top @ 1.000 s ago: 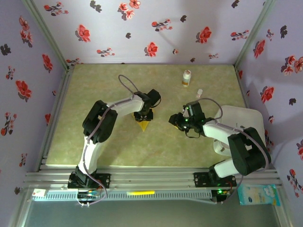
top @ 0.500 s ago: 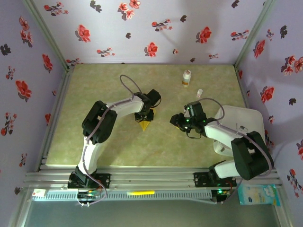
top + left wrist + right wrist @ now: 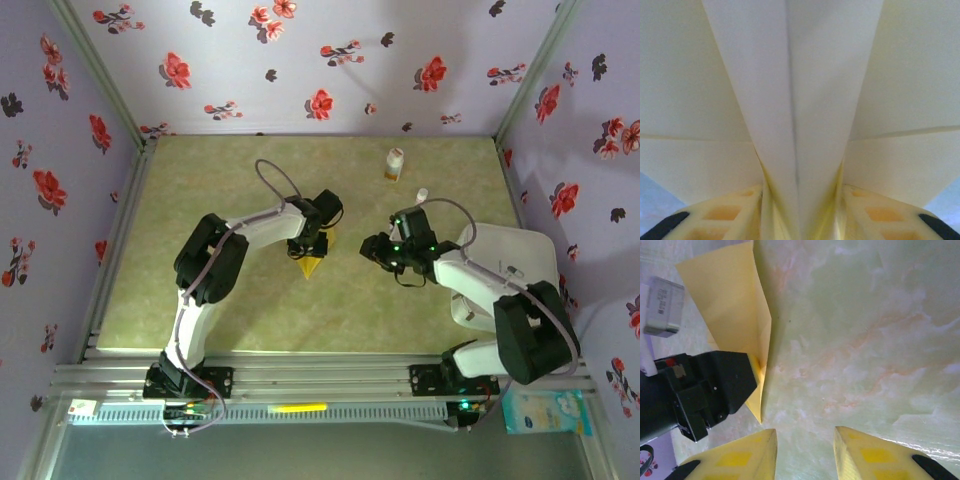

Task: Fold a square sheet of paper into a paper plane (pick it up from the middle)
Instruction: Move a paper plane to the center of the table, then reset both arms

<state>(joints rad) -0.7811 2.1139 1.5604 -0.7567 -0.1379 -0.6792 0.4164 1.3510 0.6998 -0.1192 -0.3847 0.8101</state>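
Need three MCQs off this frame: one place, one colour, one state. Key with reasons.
1. Where does the bottle stand?
A) far side of the table
B) table's left edge
C) by the near rail

2. What colour is the folded paper?
A) blue
B) yellow
C) red

3. How is the right gripper?
A) shut on the paper
B) shut on the bottle
C) open, empty

Key: 1 A, near the back wall; 2 B, mustard yellow in the right wrist view; 3 C, fingers apart, nothing between them.

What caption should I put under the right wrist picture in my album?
The left pincer stands part open around the folded yellow paper over the marbled table; the right pincer hovers open nearby.
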